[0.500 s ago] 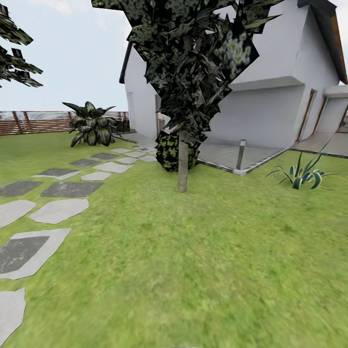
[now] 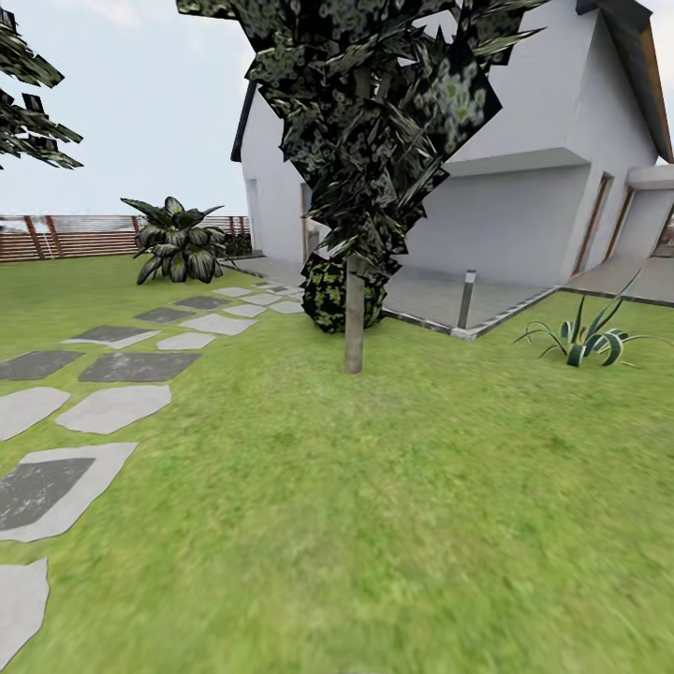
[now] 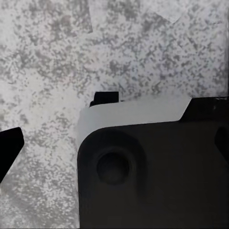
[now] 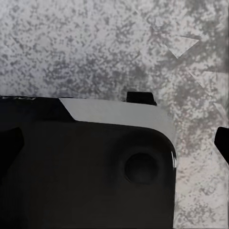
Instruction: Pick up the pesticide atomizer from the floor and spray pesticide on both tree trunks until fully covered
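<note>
A tree (image 2: 374,112) stands in the middle of the head view. Its straight pale tree trunk (image 2: 354,318) rises from the grass floor (image 2: 393,487) a few metres ahead. Jagged dark foliage of a second tree (image 2: 28,122) pokes in at the upper left, its trunk outside the picture. The pesticide atomizer is out of view. My left gripper (image 3: 114,145) is open, its dark fingertips (image 3: 8,150) wide apart over the robot's black body and a speckled grey surface. My right gripper (image 4: 114,143) is open too, with nothing between its fingertips (image 4: 222,143).
Grey stepping stones (image 2: 112,407) run along the left toward a striped broad-leaved bush (image 2: 178,245) and a brown slat fence (image 2: 65,236). A white house (image 2: 524,187) with a paved patio, a short post (image 2: 465,300) and a spiky plant (image 2: 585,342) stand at the right.
</note>
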You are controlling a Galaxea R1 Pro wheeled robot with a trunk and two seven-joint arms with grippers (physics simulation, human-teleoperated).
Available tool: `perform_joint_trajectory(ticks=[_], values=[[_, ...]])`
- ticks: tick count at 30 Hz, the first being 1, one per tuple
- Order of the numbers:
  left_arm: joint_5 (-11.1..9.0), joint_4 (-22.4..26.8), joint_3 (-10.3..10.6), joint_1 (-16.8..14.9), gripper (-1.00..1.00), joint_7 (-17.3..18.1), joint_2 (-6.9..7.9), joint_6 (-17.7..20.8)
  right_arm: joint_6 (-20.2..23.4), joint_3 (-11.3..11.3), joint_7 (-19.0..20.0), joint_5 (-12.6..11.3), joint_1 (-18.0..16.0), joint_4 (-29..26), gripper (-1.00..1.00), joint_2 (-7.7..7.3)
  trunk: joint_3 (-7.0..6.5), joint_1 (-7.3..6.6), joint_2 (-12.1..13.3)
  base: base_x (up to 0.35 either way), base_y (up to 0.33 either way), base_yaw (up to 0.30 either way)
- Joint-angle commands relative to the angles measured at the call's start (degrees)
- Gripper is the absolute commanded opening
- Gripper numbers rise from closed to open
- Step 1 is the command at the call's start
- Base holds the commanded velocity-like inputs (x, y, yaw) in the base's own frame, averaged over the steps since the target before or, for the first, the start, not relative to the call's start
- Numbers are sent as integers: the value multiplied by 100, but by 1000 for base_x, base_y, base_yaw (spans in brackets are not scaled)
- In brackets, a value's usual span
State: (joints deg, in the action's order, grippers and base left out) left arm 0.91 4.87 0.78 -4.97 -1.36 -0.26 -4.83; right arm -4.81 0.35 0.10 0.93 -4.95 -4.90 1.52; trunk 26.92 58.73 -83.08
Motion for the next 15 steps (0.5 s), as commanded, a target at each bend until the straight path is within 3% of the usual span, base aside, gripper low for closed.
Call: perform_joint_trajectory(ticks=[1, 4, 15], values=[[-4, 33, -3, -33, 100, -5, 6, -33, -33, -6, -9, -2, -33, -33, 100, -17, 0, 0, 0, 140, -99, 0], [-67, 131, -7, -133, 100, -12, 35, -130, -130, -23, -31, -11, -132, -131, 100, -101, 0, 0, 0, 191, -171, 0], [-169, 487, -8, -417, 100, -13, 69, -484, -483, -26, -23, -5, -495, -491, 100, -145, 0, 0, 0, 152, -248, 0]])
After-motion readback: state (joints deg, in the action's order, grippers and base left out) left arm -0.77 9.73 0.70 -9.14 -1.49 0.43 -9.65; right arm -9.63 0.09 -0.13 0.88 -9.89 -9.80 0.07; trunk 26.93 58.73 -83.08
